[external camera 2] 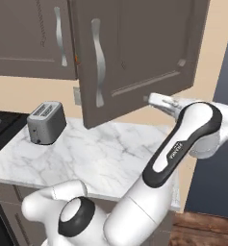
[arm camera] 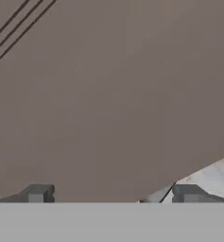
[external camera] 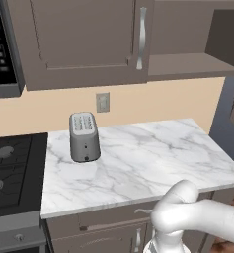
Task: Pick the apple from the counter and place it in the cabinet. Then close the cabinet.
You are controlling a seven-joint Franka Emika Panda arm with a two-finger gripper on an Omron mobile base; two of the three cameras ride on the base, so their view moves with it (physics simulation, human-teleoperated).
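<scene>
The cabinet's right door point(external camera 2: 134, 57) stands part open, swung out over the counter point(external camera 2: 96, 153); its left door point(external camera: 84, 39) is shut. My gripper point(external camera 2: 151, 99) is up against the lower edge of the open door's near face. In the hand view that taupe door panel point(arm camera: 113, 94) is very close, and my gripper point(arm camera: 113, 196) is open, its fingertips point(arm camera: 38, 194) wide apart with nothing between them. A small red-orange speck point(external camera 2: 77, 58) shows in the gap between the doors; I cannot tell if it is the apple. The cabinet's shelf point(external camera: 187, 64) looks bare where it shows.
A silver toaster point(external camera: 84, 136) stands at the counter's back left. A black stovetop point(external camera: 10, 168) lies left of the counter, with a microwave point(external camera: 2, 49) above it. A wall outlet point(external camera: 102, 102) sits behind the toaster. Drawers point(external camera: 108, 222) run below the counter.
</scene>
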